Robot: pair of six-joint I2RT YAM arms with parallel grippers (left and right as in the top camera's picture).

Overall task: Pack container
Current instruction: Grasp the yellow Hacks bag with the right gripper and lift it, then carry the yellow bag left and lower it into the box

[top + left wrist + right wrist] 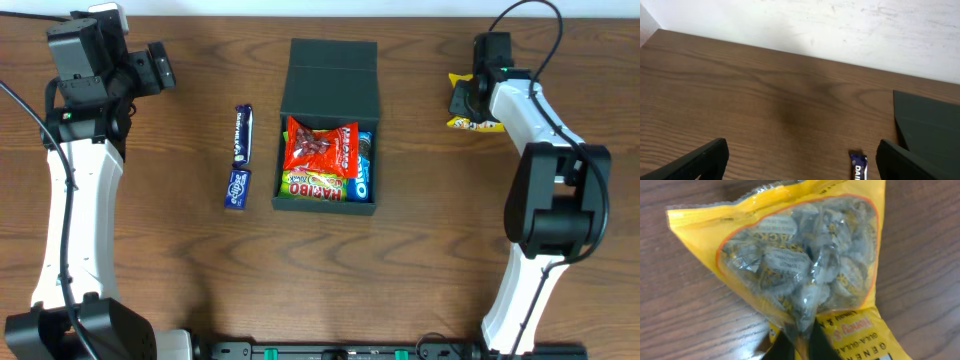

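Sweets in a yellow bag (790, 255) sit pinched at its crumpled fold in my right gripper (799, 345). Farther off to my left, the container (330, 80) lies open mid-table, snack packets inside. Beyond it, my left gripper (802, 162) hangs spread wide.

Dark teal-green square container (329, 80), table centre, flap lid open toward far edge, snack packets packed inside.
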